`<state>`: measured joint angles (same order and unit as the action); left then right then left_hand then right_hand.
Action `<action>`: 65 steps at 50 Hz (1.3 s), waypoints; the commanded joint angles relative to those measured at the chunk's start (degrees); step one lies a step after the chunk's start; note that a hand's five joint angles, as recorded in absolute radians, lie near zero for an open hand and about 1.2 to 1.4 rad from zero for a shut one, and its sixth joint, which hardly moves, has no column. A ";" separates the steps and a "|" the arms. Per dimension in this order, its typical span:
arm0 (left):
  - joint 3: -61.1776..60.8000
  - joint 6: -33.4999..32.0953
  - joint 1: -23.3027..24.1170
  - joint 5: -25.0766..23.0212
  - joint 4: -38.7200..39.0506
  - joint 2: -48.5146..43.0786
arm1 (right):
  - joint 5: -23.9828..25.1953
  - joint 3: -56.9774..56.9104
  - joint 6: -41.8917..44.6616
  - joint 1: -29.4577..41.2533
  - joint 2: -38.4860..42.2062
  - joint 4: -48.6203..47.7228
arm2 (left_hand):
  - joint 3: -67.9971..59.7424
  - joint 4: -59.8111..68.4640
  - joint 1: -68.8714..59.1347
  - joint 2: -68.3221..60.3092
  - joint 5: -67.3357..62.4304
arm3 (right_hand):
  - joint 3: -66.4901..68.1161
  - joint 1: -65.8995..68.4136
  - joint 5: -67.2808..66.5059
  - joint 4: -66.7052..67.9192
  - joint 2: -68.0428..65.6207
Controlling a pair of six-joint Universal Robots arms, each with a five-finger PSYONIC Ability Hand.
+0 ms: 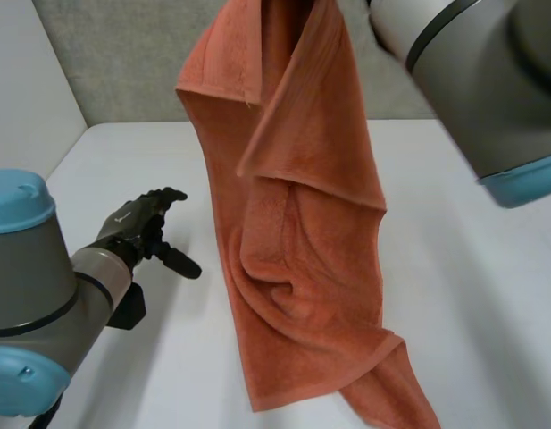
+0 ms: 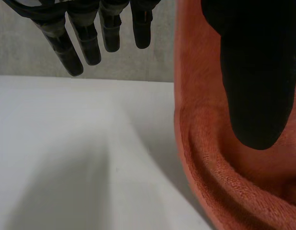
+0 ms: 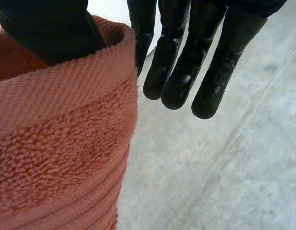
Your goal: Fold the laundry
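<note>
1 towel (image 1: 302,223) hangs off our high right hand (image 3: 179,72) by the thumb, fingers straight, so it drops long; left hand (image 1: 137,223) hovers relaxed, left of it.

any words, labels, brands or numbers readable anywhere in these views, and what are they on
None: no text can be read in any view.
The orange towel shows no tag or print. The white table, the left hand and the left arm's blue cap bear no lettering.
</note>
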<state>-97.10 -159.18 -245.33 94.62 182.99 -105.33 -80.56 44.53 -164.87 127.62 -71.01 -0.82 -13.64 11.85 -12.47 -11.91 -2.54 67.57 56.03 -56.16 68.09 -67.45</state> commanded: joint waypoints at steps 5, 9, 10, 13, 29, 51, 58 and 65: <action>3.49 3.79 3.80 -3.45 0.00 -8.30 | 0.32 5.91 0.07 0.17 -9.05 0.99 | 3.64 -1.85 2.47 1.91 2.54 | 12.43 23.97 -13.84 11.91 -12.55; 3.75 5.63 4.77 -10.84 -0.18 -8.57 | 0.32 7.41 0.07 -0.36 -11.60 1.08 | 3.09 -1.30 1.92 1.36 1.99 | 12.43 23.97 -13.84 11.91 -12.55; 3.76 6.24 4.86 -11.90 -0.09 -8.75 | 0.32 7.93 0.07 -0.44 -12.30 1.17 | 2.92 -1.13 1.75 1.19 1.82 | 12.43 23.97 -13.84 11.91 -12.55; 4.37 8.17 4.95 -13.93 0.26 -9.54 | 0.06 8.46 0.16 -0.79 -13.27 1.17 | -0.09 1.87 -1.26 -1.81 -1.19 | 12.43 23.97 -13.84 11.91 -12.55; 8.42 8.18 2.94 -6.20 1.84 -10.80 | -0.47 15.22 -0.19 -17.74 -19.70 6.69 | -66.36 68.15 -67.53 -68.09 -67.46 | 12.43 23.97 -13.84 11.91 -12.55; 6.83 -30.48 -9.21 -9.80 3.95 5.50 | -0.56 26.83 11.58 -28.22 2.97 23.22 | -66.36 68.15 -67.53 -68.09 -67.46 | 12.43 23.97 -13.84 11.91 -12.55; 11.04 -38.92 -7.19 -9.45 4.04 -6.98 | -0.21 24.03 7.29 -24.70 7.55 15.33 | -66.36 68.15 -67.53 -68.09 -67.46 | 12.43 23.97 -13.84 11.91 -12.55; 29.93 -45.43 -5.60 -7.87 11.23 -12.88 | -0.47 15.59 -2.73 -24.70 7.99 -1.53 | -66.36 68.15 -67.53 -68.09 -67.46 | 12.43 23.97 -13.84 11.91 -12.55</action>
<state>-80.88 -200.95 -251.89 85.11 187.84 -114.59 -80.87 66.94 -159.20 102.94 -63.03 11.54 -68.25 68.42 -63.66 -68.56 -52.92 67.79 56.82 -56.17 68.10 -67.45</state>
